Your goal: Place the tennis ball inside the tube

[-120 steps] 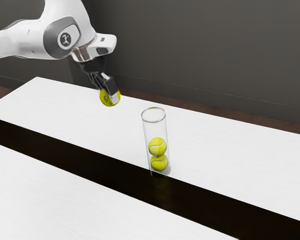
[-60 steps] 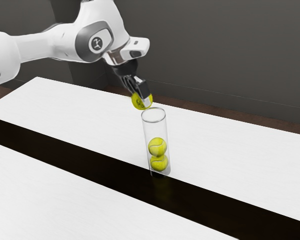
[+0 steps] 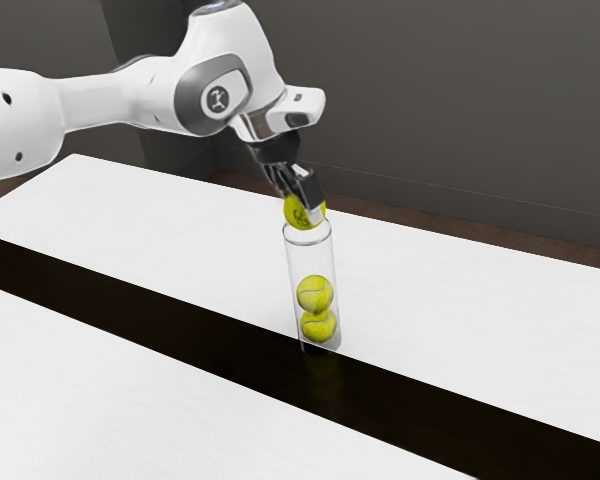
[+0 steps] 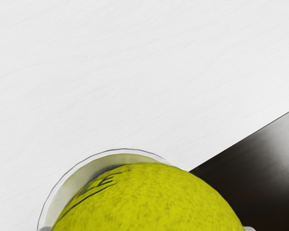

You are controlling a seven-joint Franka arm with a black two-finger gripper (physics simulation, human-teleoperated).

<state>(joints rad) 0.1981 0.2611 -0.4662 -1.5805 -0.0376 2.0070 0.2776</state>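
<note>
Exterior view: A black two-finger pincer (image 3: 305, 209) pinches a fuzzy yellow tennis ball (image 3: 297, 214) over a clear upright tube (image 3: 311, 260). Centring it before release should prevent snagging.

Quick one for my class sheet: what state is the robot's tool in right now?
Tool: closed on a tennis ball, held at the mouth of the clear tube.

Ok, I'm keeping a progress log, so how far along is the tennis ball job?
Two balls already sit stacked in the clear tube. A third ball is in hand, pinched by my gripper at the tube's mouth. Left to do: probably center it, lower it inside and let go.
</note>
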